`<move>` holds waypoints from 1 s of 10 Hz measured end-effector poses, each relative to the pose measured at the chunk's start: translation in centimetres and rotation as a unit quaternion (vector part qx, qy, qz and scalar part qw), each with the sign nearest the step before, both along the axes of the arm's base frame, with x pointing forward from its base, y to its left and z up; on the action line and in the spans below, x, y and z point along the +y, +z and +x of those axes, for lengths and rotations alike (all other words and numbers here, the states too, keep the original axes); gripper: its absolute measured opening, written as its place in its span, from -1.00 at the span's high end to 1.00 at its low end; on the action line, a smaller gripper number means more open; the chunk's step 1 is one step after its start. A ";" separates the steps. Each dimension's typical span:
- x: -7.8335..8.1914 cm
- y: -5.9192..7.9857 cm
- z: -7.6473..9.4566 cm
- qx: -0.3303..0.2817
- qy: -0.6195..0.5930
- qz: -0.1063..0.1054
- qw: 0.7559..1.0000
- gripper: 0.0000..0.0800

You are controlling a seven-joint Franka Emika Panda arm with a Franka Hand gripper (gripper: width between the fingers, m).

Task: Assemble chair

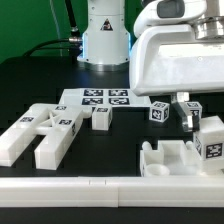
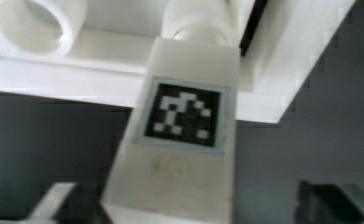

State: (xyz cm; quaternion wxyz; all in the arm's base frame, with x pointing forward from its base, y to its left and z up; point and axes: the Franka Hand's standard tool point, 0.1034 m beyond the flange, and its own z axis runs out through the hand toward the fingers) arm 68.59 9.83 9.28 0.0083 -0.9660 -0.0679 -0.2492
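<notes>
Straight ahead of the gripper (image 2: 188, 205), jaws spread, the long block (image 2: 184, 115) sits off-centre between them, close to the left finger, clear gap only on the right; long axis pointing away from wrist.

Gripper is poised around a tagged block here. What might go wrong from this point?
1. In the wrist view the long tagged block sits slanted between the fingers of the open gripper; closing may twist it or grip it off-centre.
2. It lies right by a bigger white part; lifting might drag that part along.
3. In the exterior view a small cube stands near the gripper and may get knocked.
</notes>
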 end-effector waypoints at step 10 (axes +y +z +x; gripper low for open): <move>-0.3 0.8 -0.4 0.058 0.008 -0.006 0.998 -0.62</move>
